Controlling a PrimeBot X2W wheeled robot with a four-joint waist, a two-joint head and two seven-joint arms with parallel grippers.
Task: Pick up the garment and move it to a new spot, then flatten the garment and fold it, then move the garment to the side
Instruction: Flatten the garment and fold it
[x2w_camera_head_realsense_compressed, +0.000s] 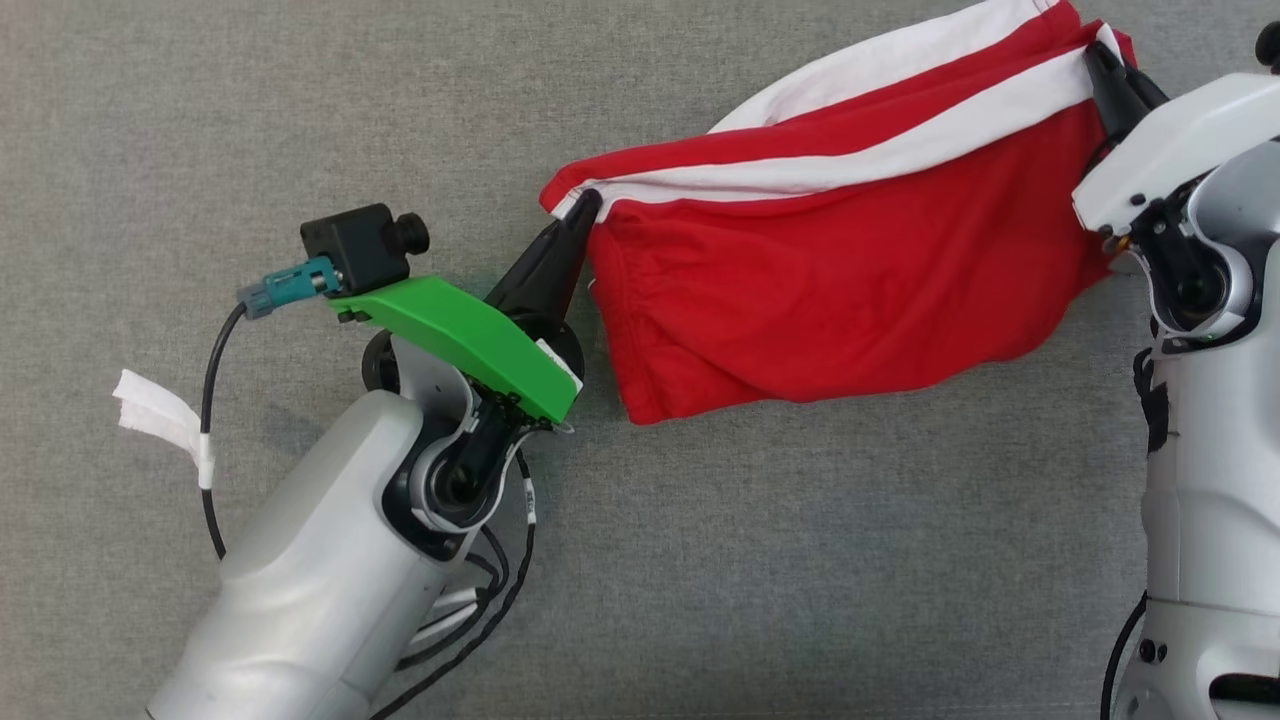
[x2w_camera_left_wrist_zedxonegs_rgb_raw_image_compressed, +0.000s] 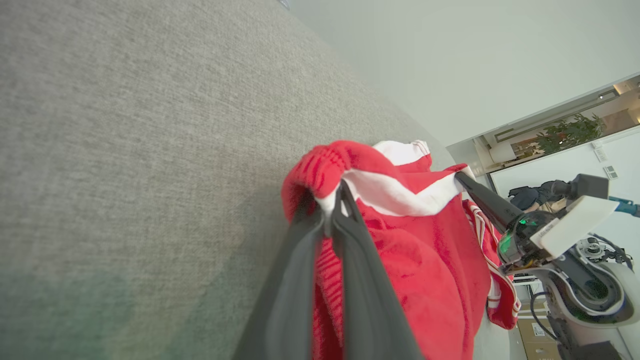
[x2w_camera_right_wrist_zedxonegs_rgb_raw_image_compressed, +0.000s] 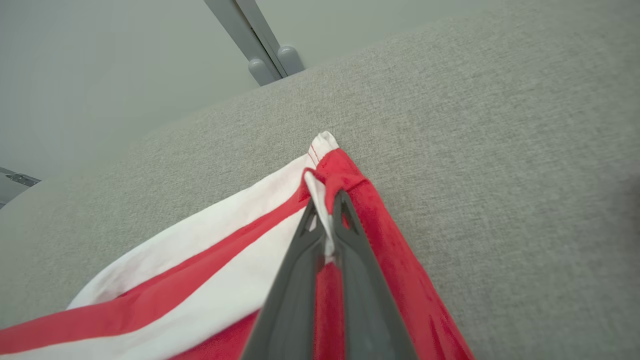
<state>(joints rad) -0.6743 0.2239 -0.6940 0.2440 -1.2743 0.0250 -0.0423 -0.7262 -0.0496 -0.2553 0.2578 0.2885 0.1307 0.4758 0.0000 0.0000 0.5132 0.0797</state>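
At the left, one end of the red, white-striped garment (x2w_camera_head_realsense_compressed: 830, 280) is pinched by the left gripper (x2w_camera_head_realsense_compressed: 585, 205), whose fingers (x2w_camera_left_wrist_zedxonegs_rgb_raw_image_compressed: 360, 280) are closed tight on the gathered edge. The garment is held stretched between the two grippers over the grey fabric surface (x2w_camera_head_realsense_compressed: 300, 100), with its red body hanging loose in the middle. At the right, the striped corner is clamped by the right gripper (x2w_camera_head_realsense_compressed: 1100, 55), and cloth is seen pressed between its closed fingers (x2w_camera_right_wrist_zedxonegs_rgb_raw_image_compressed: 365, 300).

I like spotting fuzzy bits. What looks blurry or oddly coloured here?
Left wrist view: the left fingers blur near the lens, and a green tint lies on the grey surface. Right wrist view: the right fingers blur at the bottom, the garment is sharp. Head view: sharp, even light.
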